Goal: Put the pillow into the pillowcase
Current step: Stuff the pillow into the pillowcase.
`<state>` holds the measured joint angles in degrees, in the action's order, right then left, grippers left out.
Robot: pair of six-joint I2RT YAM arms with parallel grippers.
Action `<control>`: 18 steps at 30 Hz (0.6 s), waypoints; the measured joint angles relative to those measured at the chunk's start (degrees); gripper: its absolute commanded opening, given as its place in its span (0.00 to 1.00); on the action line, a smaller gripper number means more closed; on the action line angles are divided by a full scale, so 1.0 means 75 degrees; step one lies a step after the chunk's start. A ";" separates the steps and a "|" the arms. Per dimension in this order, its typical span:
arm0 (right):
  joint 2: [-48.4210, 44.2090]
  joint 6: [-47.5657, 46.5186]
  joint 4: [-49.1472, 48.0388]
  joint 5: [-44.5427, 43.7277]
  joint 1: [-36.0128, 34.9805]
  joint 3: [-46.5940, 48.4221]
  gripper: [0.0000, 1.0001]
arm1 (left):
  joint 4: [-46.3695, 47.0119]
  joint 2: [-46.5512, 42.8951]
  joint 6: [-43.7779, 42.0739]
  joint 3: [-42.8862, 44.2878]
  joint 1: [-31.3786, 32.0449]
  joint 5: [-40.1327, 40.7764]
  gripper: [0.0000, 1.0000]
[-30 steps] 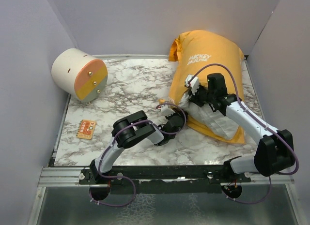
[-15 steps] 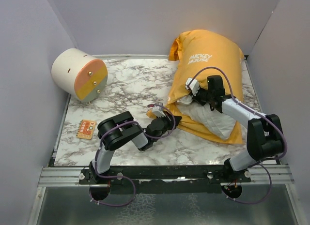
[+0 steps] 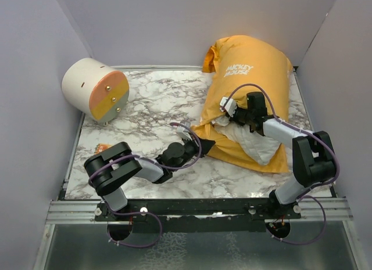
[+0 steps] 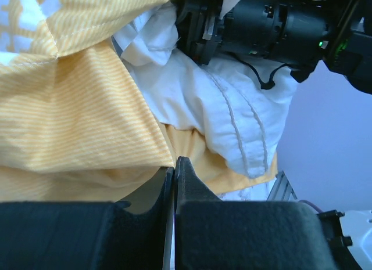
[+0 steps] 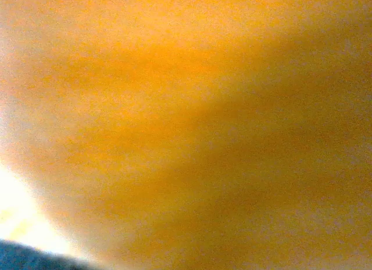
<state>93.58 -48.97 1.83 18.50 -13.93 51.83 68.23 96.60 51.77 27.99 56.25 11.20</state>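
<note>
Plump white quilted pillow [image 3: 251, 143] mostly inside thin orange-yellow fabric pillowcase [image 3: 256, 67], near end protruding. Soft, light, limp; probably best pinched at hem. Left gripper [image 3: 203, 146] clamped on hem corner; right gripper [image 4: 200, 35] buried at mouth, grip unreadable.

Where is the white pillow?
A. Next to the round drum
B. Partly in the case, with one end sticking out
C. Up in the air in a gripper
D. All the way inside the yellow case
B: the white end of the pillow pokes out of the open near end of the pillowcase, and the rest is covered by the orange-yellow fabric.
</note>
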 measured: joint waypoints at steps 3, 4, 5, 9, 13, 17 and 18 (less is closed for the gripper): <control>0.0009 -0.0152 -0.0067 0.0006 0.0000 -0.0052 0.15 | -0.0382 -0.0510 -0.0102 -0.0216 0.0015 -0.0073 0.00; 0.0012 -0.0175 -0.0055 0.0017 0.0000 -0.0047 0.15 | -0.0449 -0.0615 -0.0105 -0.0300 0.0015 -0.0079 0.00; 0.0015 -0.0184 -0.0050 0.0026 0.0000 -0.0044 0.15 | -0.0478 -0.0714 -0.0102 -0.0414 0.0015 -0.0087 0.00; 0.0079 -0.0192 0.0044 0.0029 0.0000 0.0052 0.15 | -0.0495 -0.0941 -0.0035 -0.0702 0.0020 -0.0099 0.00; 0.0131 -0.0286 0.0117 0.0085 0.0000 0.0082 0.16 | -0.0836 -0.1565 -0.0026 -0.0813 0.0085 -0.0166 0.00; 0.0096 -0.0446 0.0256 0.0189 0.0000 0.0082 0.21 | -0.1443 -0.2410 -0.0192 -0.0761 0.0105 -0.0286 0.00; 0.0076 -0.0519 0.0370 0.0297 0.0000 0.0082 0.23 | -0.1696 -0.2632 -0.0277 -0.0717 0.0102 -0.0326 0.00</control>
<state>94.15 -52.86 4.60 20.73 -13.93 52.45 55.51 76.86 49.69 22.61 57.01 8.75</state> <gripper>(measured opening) 0.184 0.017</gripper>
